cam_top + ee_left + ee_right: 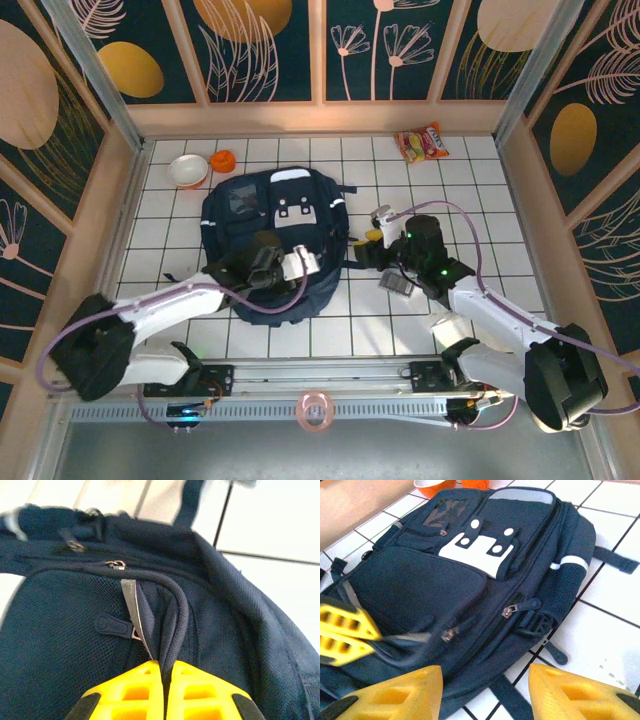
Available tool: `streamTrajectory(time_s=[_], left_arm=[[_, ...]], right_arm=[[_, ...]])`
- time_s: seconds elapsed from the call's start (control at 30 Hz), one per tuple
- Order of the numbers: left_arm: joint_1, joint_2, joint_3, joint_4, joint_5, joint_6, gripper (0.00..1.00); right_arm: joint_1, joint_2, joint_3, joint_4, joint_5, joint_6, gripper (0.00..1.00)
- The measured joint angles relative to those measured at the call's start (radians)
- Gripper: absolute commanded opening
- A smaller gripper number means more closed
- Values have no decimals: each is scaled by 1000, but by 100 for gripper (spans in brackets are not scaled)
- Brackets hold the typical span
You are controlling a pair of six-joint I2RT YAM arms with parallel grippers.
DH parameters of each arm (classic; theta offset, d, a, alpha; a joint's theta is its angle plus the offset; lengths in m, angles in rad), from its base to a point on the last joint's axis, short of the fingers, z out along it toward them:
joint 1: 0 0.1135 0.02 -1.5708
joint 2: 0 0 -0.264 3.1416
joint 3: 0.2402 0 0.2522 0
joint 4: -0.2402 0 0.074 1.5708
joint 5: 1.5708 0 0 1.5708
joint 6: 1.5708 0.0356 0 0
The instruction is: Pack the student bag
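The student bag (275,235), a large navy backpack with a white patch, lies flat in the middle of the tiled table. My left gripper (262,268) is at its near end. Seen in the left wrist view, the left gripper (165,666) is shut on a navy piped fold of the bag (65,630), beside a thin light stripe. My right gripper (365,248) hovers at the bag's right side. Its yellow fingers stand wide apart in the right wrist view, the right gripper (485,672) open and holding nothing, low over the bag (470,580) and a dark strap. The left gripper's yellow fingers (345,632) appear there too.
A white bowl (188,170) and an orange item (223,160) sit behind the bag at the left. A snack packet (421,142) lies at the back right. A small grey item (396,284) rests by the right arm. A tape roll (315,410) sits on the near rail. Wooden walls surround the table.
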Motion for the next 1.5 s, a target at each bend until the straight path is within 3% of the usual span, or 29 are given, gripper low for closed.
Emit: streamTrajectory(time_s=[0.13,0.33,0.73,0.97,1.07,1.2,1.5], left_arm=[[37,-183,-51,5,40,-38,0],[65,-316,-95,4,80,-48,0],[69,-340,-124,-15,99,-2,0],[69,-341,-124,-23,103,20,0],[70,-341,-123,-23,111,24,0],[71,-341,-123,-23,117,24,0],[71,-333,-119,-22,108,24,0]], right_arm=[[-1,17,0,39,-14,-104,52],[-15,157,57,54,-69,-309,62],[-23,523,347,-130,-217,-766,64],[-23,625,442,-248,-298,-922,62],[-23,657,489,-287,-324,-952,58],[-23,724,576,-385,-355,-988,41],[-39,746,636,-528,-364,-958,16]])
